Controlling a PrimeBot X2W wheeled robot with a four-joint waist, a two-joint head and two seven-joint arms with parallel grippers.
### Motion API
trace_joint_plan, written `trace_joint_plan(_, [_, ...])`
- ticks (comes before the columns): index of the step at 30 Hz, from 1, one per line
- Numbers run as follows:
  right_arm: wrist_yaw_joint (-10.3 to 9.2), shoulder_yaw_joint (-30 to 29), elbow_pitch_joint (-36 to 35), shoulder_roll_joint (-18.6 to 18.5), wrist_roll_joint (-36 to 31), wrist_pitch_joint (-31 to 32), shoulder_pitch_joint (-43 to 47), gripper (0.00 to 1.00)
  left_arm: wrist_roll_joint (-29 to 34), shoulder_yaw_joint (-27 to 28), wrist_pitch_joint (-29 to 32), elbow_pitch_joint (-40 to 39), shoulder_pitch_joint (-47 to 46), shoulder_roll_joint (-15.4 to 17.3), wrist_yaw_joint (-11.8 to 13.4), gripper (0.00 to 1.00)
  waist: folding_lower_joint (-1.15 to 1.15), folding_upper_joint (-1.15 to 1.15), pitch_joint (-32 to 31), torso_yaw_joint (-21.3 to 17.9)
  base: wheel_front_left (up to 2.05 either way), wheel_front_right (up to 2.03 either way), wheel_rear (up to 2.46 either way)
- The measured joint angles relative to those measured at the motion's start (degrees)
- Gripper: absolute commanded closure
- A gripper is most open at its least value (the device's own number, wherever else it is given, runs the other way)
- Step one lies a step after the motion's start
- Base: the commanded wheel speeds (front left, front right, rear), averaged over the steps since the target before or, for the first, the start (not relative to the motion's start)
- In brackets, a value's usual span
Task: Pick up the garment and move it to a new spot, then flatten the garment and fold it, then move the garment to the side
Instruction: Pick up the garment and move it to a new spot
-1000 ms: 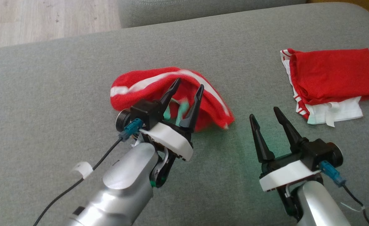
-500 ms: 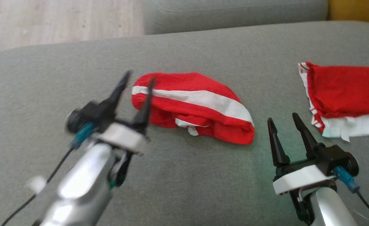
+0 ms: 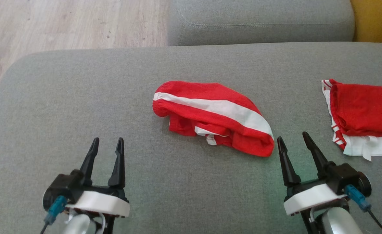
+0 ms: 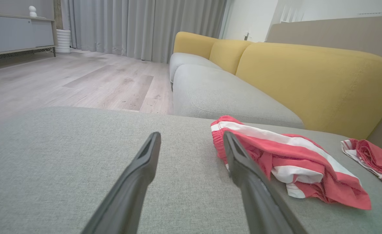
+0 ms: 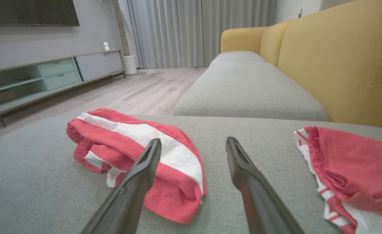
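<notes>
A crumpled red garment (image 3: 210,117) with a broad white stripe lies in the middle of the grey sofa cushion (image 3: 80,97), free of both grippers. My left gripper (image 3: 108,140) stands open at the lower left, well short of the garment and to its left. The right gripper (image 3: 292,136) is open too, its fingertips just off the garment's near right corner. In the left wrist view the garment (image 4: 285,156) lies right of my open left gripper (image 4: 191,135). In the right wrist view the garment (image 5: 139,143) sits ahead and left of the open right gripper (image 5: 193,140).
A second red and white garment (image 3: 363,113), folded, lies at the cushion's right side (image 5: 350,165). Wooden floor (image 3: 64,26) lies beyond the cushion's rounded left edge. Another grey seat cushion (image 3: 259,19) adjoins at the back, and a yellow backrest (image 4: 308,81) rises on the right.
My left arm has pulled back from over the garment to the lower left, jaws still open. The garment has settled on the cushion. The head camera has shifted; the right gripper kept its pose.
</notes>
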Motion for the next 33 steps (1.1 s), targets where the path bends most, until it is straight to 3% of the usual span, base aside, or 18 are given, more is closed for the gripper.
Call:
trace_joint_plan(3, [0.00, -0.1, 0.7, 0.0, -0.1, 0.0, 0.1, 0.00, 3.0, 2.5, 0.0, -0.7, 0.8, -2.4, -1.7, 0.00, 0.00, 0.00, -0.1, 0.2, 0.00, 0.00, 0.00])
trace_joint_plan(10, [0.00, -1.6, 4.1, 0.0, -1.1, 0.0, -0.5, 0.00, 6.2, 4.9, 0.0, -0.7, 0.7, -4.5, -4.1, 0.00, 0.00, 0.00, 0.9, 0.5, 0.00, 0.00, 0.00])
trace_joint_plan(17, [0.00, -2.2, 15.2, 0.0, -1.1, 0.3, -6.8, 0.00, 8.6, 6.4, 0.0, 1.0, -0.5, -7.0, -6.2, 0.00, 0.01, 0.00, 3.3, 1.5, 0.00, 0.00, 0.00])
trace_joint_plan(28, [0.00, 2.4, 28.7, -0.1, 1.0, 1.6, -15.1, 0.00, 10.5, 8.1, 0.0, 3.7, -2.9, -8.7, -7.2, 0.00, 0.01, 0.00, 6.2, 4.4, 0.00, 0.00, 0.00])
trace_joint_plan(29, [0.00, 2.7, 29.6, -0.1, 1.3, 1.4, -15.9, 0.26, 10.6, 8.2, 0.0, 3.8, -2.9, -8.8, -7.6, 0.00, 0.01, 0.00, 6.3, 4.5, 0.00, 0.00, 0.00])
trace_joint_plan(30, [0.00, 3.0, 30.5, -0.1, 1.4, 1.3, -16.8, 1.00, 10.6, 8.3, 0.0, 3.9, -2.9, -8.8, -7.6, 0.00, 0.01, 0.00, 6.2, 4.5, 0.00, 0.00, 0.00])
trace_joint_plan(33, [0.00, 3.6, 32.9, -0.1, 1.4, 1.2, -18.6, 1.00, 11.0, 8.9, 0.0, 4.0, -2.9, -9.0, -7.7, 0.00, 0.01, 0.00, 5.9, 4.4, 0.00, 0.00, 0.00])
